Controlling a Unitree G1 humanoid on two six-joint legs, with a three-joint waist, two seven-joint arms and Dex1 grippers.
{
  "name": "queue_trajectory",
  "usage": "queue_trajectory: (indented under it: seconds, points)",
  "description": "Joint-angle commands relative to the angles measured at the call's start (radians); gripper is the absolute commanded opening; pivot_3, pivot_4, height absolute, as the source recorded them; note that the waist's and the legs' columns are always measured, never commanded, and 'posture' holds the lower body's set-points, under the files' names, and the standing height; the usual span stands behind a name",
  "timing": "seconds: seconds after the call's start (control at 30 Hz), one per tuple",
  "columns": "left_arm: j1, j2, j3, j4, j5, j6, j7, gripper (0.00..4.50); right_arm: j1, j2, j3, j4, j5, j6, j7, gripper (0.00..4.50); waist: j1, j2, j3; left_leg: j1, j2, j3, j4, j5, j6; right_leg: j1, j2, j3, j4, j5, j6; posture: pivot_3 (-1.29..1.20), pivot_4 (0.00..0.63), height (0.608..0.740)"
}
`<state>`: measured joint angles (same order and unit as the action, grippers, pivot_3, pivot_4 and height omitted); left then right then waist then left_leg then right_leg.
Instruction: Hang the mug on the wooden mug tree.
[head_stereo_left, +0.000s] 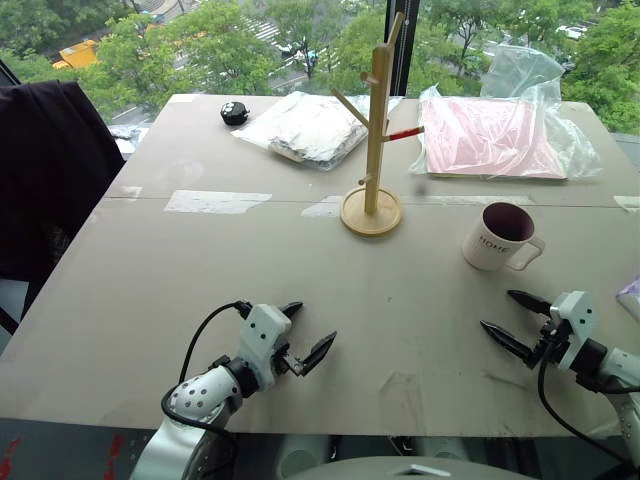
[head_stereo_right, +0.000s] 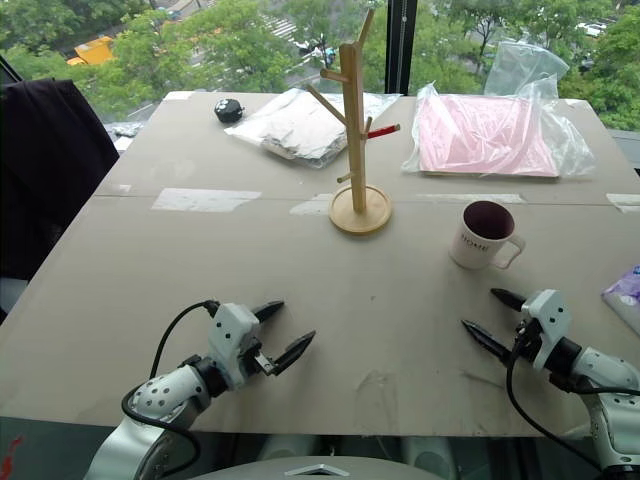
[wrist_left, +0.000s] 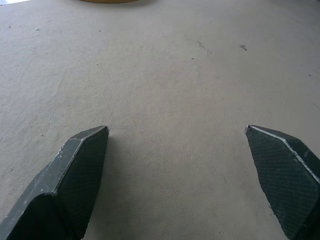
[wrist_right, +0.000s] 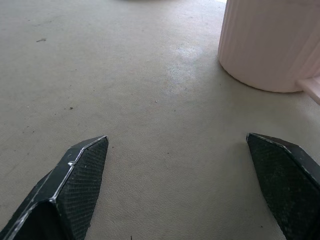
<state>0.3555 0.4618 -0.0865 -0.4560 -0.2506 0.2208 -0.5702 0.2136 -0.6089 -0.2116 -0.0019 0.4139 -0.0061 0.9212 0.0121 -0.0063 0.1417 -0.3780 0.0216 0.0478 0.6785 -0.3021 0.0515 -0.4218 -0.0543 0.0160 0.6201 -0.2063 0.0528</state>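
Your right tool (head_stereo_left: 512, 314) hangs wide and empty just short of the mug (head_stereo_left: 499, 237) — upright on the counter (head_stereo_left: 200, 290), handle to the right. The left tool (head_stereo_left: 309, 330), also wide, holds nothing — the wooden mug tree (head_stereo_left: 372, 130) stands well beyond, left of the mug.

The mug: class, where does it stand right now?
In the left eye view the mug stands upright on the table's right side, right of the wooden mug tree, beyond the right gripper.

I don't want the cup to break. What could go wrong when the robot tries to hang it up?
1. The mug stands apart from the open right hand, handle toward the table edge; a clumsy reach could push it.
2. The mug tree is tall on a small round base, so bumping it might tip it.
3. Its pegs are thin and slanted; a missed handle could drop the mug.
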Motion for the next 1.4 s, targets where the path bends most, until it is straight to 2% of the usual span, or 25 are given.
queue_trajectory:
  seconds: [0.03, 0.6, 0.93, 1.17, 1.4]
  points:
    - [0.007, 0.013, -0.015, 0.035, -0.015, 0.008, -0.045, 4.5, 0.016, 0.008, -0.024, -0.04, 0.012, -0.003, -0.011, 4.47, 0.0, 0.0, 0.0, 0.0, 0.0, 0.0, 0.0, 0.0, 0.0, 0.0, 0.0, 0.0, 0.0, 0.0, 0.0, 0.0, 0.15, 0.74]
    - [-0.047, 0.02, -0.019, 0.031, -0.033, -0.038, -0.12, 4.5, 0.026, 0.035, -0.037, -0.072, 0.0, 0.027, -0.084, 4.47, 0.002, -0.001, 0.001, -0.001, 0.0, 0.0, 0.001, 0.0, 0.0, 0.0, 0.0, 0.0, 0.0, 0.0, 0.0, 0.0, 0.15, 0.74]
    - [-0.23, 0.042, -0.076, -0.048, -0.042, 0.054, -0.162, 4.5, 0.029, 0.097, -0.116, -0.132, 0.027, 0.104, -0.25, 4.47, 0.0, -0.002, 0.002, -0.002, 0.0, -0.001, 0.001, 0.0, 0.0, 0.0, 0.001, 0.0, 0.001, 0.0, 0.0, 0.0, 0.15, 0.74]
    - [-0.379, 0.038, -0.125, -0.106, -0.053, 0.14, -0.174, 4.5, -0.039, 0.138, -0.151, -0.156, 0.066, 0.154, -0.339, 4.47, 0.0, -0.003, 0.004, -0.002, 0.0, -0.001, 0.001, 0.0, 0.0, -0.001, 0.002, 0.0, 0.002, 0.0, 0.0, 0.0, 0.15, 0.74]
    - [-0.414, 0.042, -0.138, -0.17, -0.062, 0.199, -0.152, 4.5, -0.13, 0.143, -0.135, -0.08, -0.001, 0.12, -0.38, 4.47, -0.001, -0.003, 0.004, -0.002, -0.001, -0.001, 0.004, 0.0, 0.0, 0.0, 0.003, 0.001, 0.004, 0.0, 0.0, 0.0, 0.15, 0.74]
